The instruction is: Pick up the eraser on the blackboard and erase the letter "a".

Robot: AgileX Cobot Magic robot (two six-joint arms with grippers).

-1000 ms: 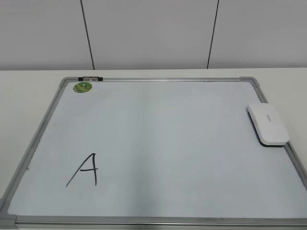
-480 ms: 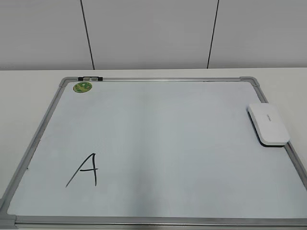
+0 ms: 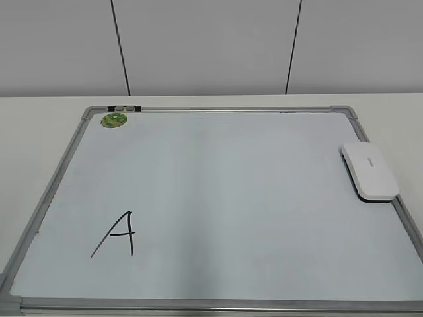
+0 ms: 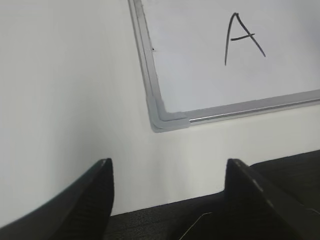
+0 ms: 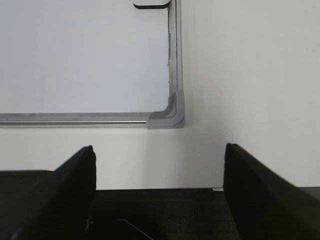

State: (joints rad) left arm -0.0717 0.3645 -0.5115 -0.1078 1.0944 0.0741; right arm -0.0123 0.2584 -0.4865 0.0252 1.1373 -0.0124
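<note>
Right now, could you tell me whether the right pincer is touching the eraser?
Apart. In the right wrist view the right pincer sits open near the table's edge, while the eraser lies far up the whiteboard, with bare board between them.

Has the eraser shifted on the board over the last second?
No. The eraser sits in the same spot against the right frame of the blackboard, with the same overlap on that rail as in both earlier exterior pictures.
</note>
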